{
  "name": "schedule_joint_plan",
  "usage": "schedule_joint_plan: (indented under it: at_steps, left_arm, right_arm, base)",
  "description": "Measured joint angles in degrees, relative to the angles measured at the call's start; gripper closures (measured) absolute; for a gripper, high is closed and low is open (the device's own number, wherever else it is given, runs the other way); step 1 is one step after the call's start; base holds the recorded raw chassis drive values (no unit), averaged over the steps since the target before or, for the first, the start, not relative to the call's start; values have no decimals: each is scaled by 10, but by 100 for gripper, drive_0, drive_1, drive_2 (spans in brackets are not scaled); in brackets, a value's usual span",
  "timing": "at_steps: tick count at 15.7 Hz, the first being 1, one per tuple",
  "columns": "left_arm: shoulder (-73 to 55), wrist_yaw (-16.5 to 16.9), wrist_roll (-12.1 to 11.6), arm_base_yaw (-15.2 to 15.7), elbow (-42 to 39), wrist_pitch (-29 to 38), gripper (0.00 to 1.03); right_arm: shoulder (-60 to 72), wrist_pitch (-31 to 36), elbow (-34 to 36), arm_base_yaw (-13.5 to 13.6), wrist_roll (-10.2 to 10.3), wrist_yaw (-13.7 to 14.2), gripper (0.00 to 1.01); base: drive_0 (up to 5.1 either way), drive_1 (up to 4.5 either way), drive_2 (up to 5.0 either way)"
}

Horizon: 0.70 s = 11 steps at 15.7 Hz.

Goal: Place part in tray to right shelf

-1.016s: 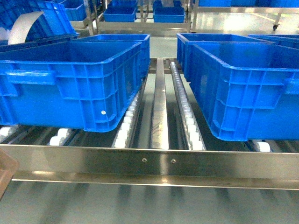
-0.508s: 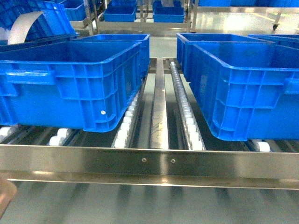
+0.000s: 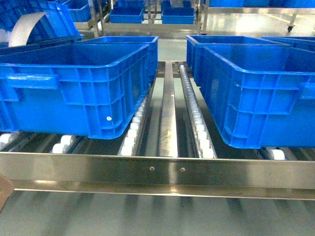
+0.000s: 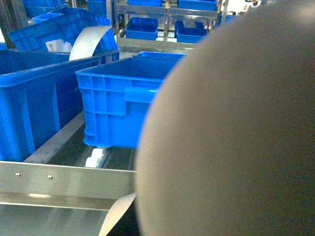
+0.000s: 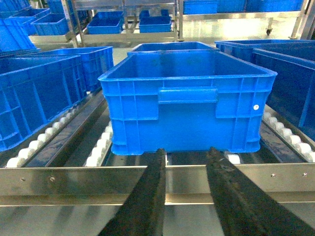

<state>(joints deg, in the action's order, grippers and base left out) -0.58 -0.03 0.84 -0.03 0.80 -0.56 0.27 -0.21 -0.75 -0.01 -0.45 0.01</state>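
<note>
Head view: the right shelf [image 3: 167, 169], a steel flow rack with a flat front rail and rows of white rollers [image 3: 199, 130], carries 2 large blue crates, the left crate [image 3: 74, 86] and the right crate [image 3: 256, 93], with a bare steel lane between them. Neither arm appears here. A small brownish corner at the lower left edge [image 3: 5, 189] may belong to the tray; it is too little to tell.

Left wrist view: a large, blurred pale beige curved surface, the tray [image 4: 231, 132], fills the right half of the picture and lies close to the lens, hiding the left hand. Whether that hand is spread or pressed together cannot be told. A pale edge of the same colour [image 4: 115, 216] shows below the front rail. Beyond it stand a blue crate [image 4: 123, 105] on the rollers and a curved grey sheet [image 4: 91, 42] in a farther crate.

Right wrist view: the right hand [image 5: 184, 162] has its 2 dark fingers [image 5: 147, 196] spread apart, holding nothing and touching nothing. They point at the front rail, in line with a blue crate [image 5: 187, 98] resting on the rollers.

The part is visible in no view.
</note>
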Motion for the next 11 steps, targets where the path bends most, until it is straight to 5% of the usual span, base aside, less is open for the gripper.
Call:
schedule_joint_plan:
  at_steps: [5,11]
  left_arm:
    - [0,0,0,0,0,0,90]
    - [0,0,0,0,0,0,90]
  right_arm:
    - [0,0,0,0,0,0,2]
    - [0,0,0,0,0,0,3]
  base:
    - [0,0,0]
    - [0,0,0]
